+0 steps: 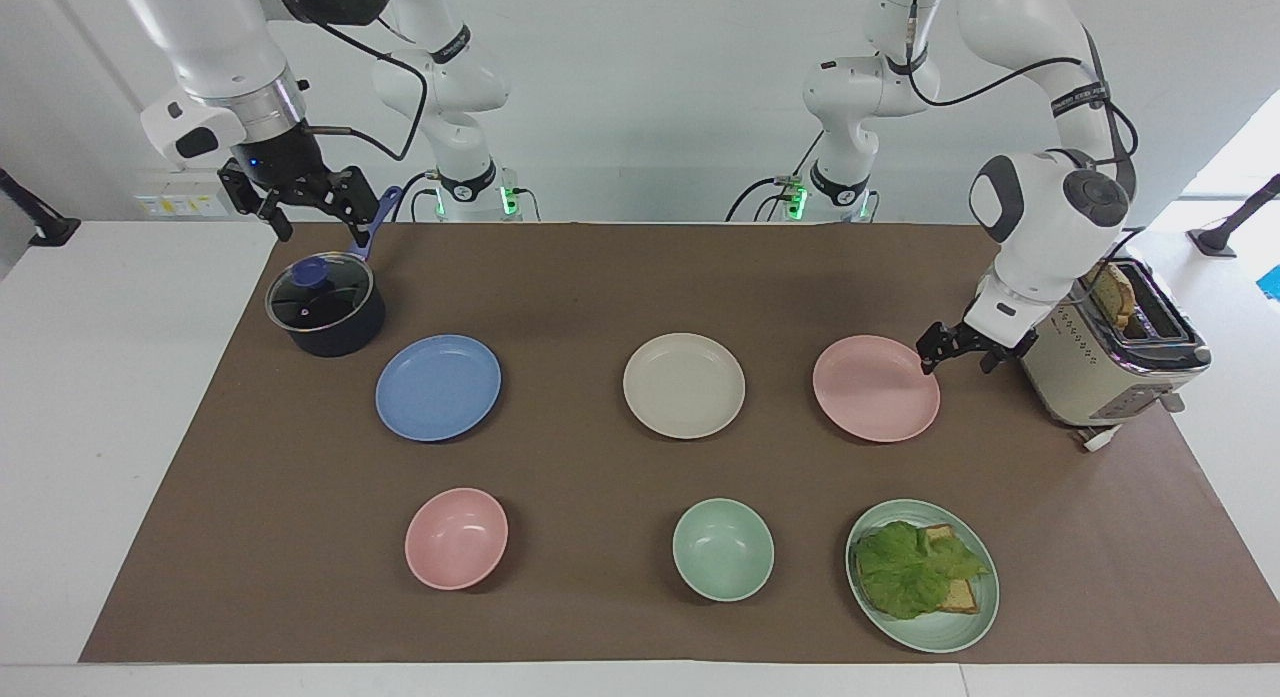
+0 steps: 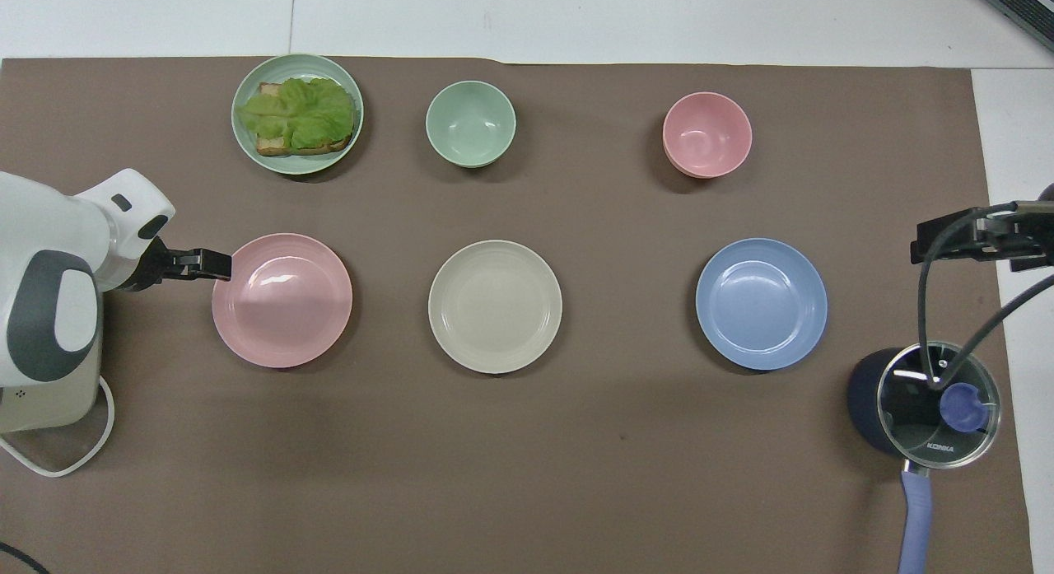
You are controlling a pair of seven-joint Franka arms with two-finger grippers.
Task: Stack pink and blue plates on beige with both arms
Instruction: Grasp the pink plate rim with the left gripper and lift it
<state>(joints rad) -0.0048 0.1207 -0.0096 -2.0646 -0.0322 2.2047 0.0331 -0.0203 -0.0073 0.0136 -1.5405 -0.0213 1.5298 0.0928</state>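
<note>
Three plates in a row across the middle of the table: pink plate (image 1: 876, 388) toward the left arm's end, beige plate (image 1: 684, 385) in the centre, blue plate (image 1: 438, 387) toward the right arm's end — each well apart from the next, none stacked.

Left hand (image 1: 957, 348) low at the pink plate's rim, on the toaster (image 1: 1105, 352) side, fingers spread, grasping nothing; above the rim, not touching it. From overhead, fingertip just over the plate's edge.

Right hand (image 1: 300, 199) waiting up over the table's robot-side corner, above the pot (image 1: 325, 305), fingers spread and empty.

Nearer the table's edge away from the robots — pink bowl (image 1: 456, 538), green bowl (image 1: 723, 549), green plate (image 1: 922, 575) with lettuce and toast. Slice of bread standing in the toaster's slot.
</note>
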